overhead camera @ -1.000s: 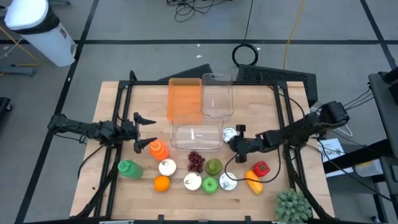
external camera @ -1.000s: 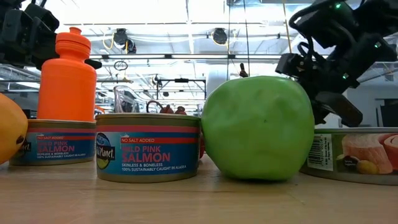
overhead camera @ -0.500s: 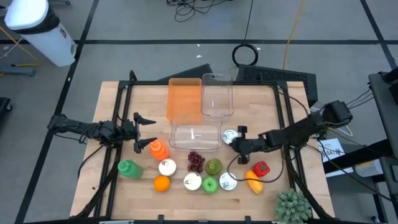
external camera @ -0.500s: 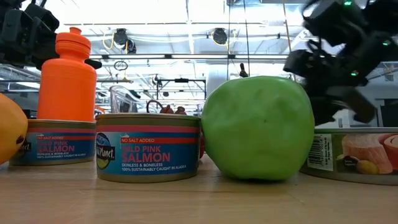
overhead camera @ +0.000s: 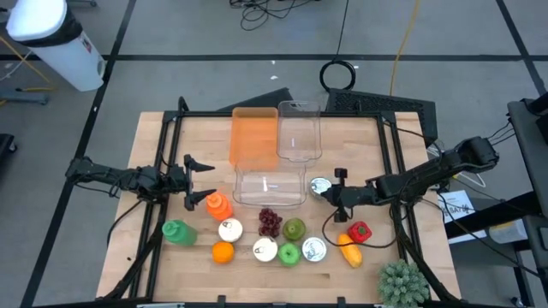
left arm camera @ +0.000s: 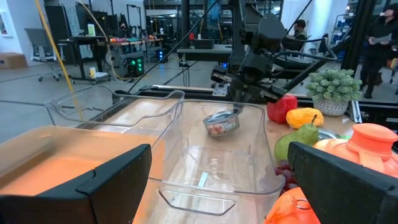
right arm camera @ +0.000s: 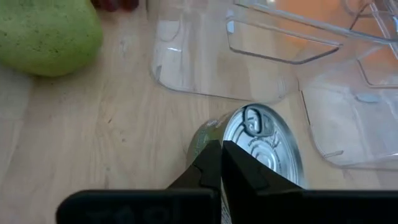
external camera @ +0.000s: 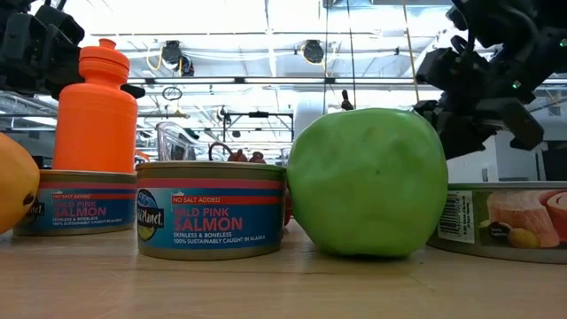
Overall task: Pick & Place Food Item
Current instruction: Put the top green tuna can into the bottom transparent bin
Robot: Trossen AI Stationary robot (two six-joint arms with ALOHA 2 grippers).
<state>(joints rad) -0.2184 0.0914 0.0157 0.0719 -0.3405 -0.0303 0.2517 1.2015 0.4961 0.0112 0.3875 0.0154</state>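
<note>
The right pincer [overhead camera: 336, 190] is clenched on the rim of the small tin [overhead camera: 319, 186], holding it tilted. It should open wide, then pinch the tin's sides. The left pincer [overhead camera: 199, 178] waits, released.

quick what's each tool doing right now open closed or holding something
Left tool: open, holding nothing, near the orange bottle.
Right tool: closed, holding the can tilted by its rim, beside the clear container.
</note>
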